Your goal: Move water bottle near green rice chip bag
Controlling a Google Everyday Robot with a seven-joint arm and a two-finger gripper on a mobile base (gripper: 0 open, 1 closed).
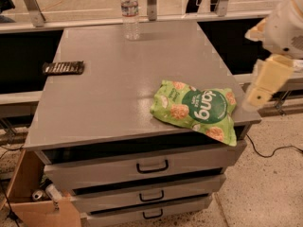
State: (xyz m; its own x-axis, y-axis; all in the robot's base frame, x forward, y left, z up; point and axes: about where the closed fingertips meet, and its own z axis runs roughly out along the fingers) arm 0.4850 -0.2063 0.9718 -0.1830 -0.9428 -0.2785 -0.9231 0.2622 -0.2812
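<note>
Small clear plastic water bottle [130, 13] with white cap and white-and-red label band: upright at the far edge of the flat grey metal cabinet top [109, 103], left of centre, in front of a pale horizontal rail [85, 22] that runs behind the cabinet. Bright green rice chip bag [199, 109] with dark green round logo and white lettering: lying flat at the front right corner of the same top, its lower right corner hanging over the front edge above the top drawer. Bottle and bag are well apart, at nearly opposite corners of the surface, with bare grey top between them. Dark flat rectangular bar [63, 67]: lying at the left edge of the top, about midway back, long side across the view, apart from both bottle and bag. Robot's pale yellow gripper [260, 91]: off the right side of the cabinet, beyond its right edge, angled downward and leftward, near the right end of the bag but not touching it; well apart from the bottle. Whether the gripper is apart or together: apart. White rounded arm housing [289, 27] above it at the upper right edge of the view. Below the top, three grey drawers, each with a dark bar handle [152, 166], stacked on the cabinet front. Brown cardboard box [28, 193] on the floor at the cabinet's lower left. Thin black cable [274, 151] lies on the speckled floor to the right.
</note>
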